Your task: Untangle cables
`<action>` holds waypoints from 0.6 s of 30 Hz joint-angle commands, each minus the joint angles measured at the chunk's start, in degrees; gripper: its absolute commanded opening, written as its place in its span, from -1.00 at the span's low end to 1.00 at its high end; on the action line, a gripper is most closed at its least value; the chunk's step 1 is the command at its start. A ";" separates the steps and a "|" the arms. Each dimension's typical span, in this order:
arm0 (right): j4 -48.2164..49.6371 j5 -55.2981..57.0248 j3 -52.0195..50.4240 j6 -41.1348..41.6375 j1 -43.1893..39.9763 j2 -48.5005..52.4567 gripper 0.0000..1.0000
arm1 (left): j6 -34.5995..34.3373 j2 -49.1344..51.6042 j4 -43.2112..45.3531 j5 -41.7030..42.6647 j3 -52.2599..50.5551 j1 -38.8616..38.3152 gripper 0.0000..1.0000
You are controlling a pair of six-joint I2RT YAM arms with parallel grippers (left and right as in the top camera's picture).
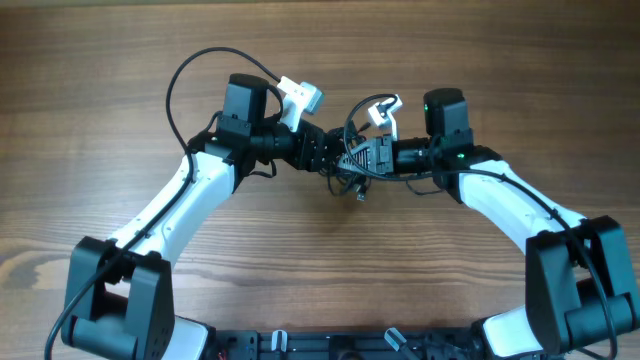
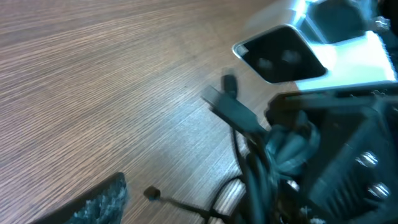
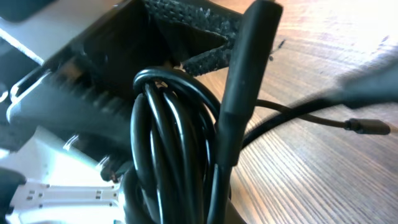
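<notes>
The cables (image 1: 352, 162) form a tight black bundle just toward 12 o'clock of the centre of the table (image 1: 120, 70), caught between the two arms. The right gripper (image 1: 368, 156) comes at the bundle from its 3 o'clock side. Its jaws are closed down narrow and, as far as the crowded right wrist view lets me judge, they pinch the coil, which stands upright in several stacked loops right before that camera. A long straight plug (image 3: 245, 74) leans across the coil on its 2 o'clock side, and one thin strand runs off toward 3 o'clock to a small plug end (image 3: 368, 127). The left gripper (image 1: 326, 154) meets the bundle from 9 o'clock with its jaws standing apart, clamped on nothing. In the blurred left wrist view one textured fingertip (image 2: 106, 199) shows at 7 o'clock, apart from the knot, with a loose strand end (image 2: 151, 194) just beside it
</notes>
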 commanded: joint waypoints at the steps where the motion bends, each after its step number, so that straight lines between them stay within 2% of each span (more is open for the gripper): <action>1: 0.11 -5.86 0.90 -4.70 0.22 -0.61 -0.91 | 0.87 0.76 -0.07 -4.81 0.04 0.00 0.05; 3: 0.11 -7.19 0.90 -5.03 0.22 -0.61 -0.92 | 0.87 0.76 -0.02 -4.74 0.04 -0.02 0.05; 5: -0.48 -7.65 0.90 -7.82 0.22 -0.61 -0.92 | 0.87 0.76 0.22 -4.76 0.04 0.00 -0.63; 6: -1.84 -7.54 0.90 -10.38 0.22 -0.61 -0.89 | 0.85 0.74 0.85 -4.79 0.04 0.07 -0.89; 7: -3.61 -6.93 0.90 -13.03 0.22 -0.61 -0.77 | 0.00 0.74 1.38 -4.79 0.07 0.37 -0.92; 9: -8.68 3.96 0.90 -15.19 0.20 -0.61 0.18 | -4.70 0.48 2.64 -4.81 0.07 2.95 -0.92; 10: -9.84 10.43 0.90 -15.10 0.15 -0.61 0.89 | -5.66 0.48 2.58 -4.81 0.07 4.61 -0.92; 11: -10.12 17.16 0.90 -15.13 0.15 -0.61 1.00 | -7.15 0.48 2.19 -4.79 0.07 6.75 -0.92; 15: -9.27 20.96 1.16 -18.47 -0.76 -2.03 0.99 | -8.76 0.42 -2.27 -3.93 0.07 12.33 -0.92; 18: -10.88 26.25 1.88 -21.42 -0.79 -7.26 1.00 | -8.57 0.42 -4.09 -3.93 0.07 12.48 -0.92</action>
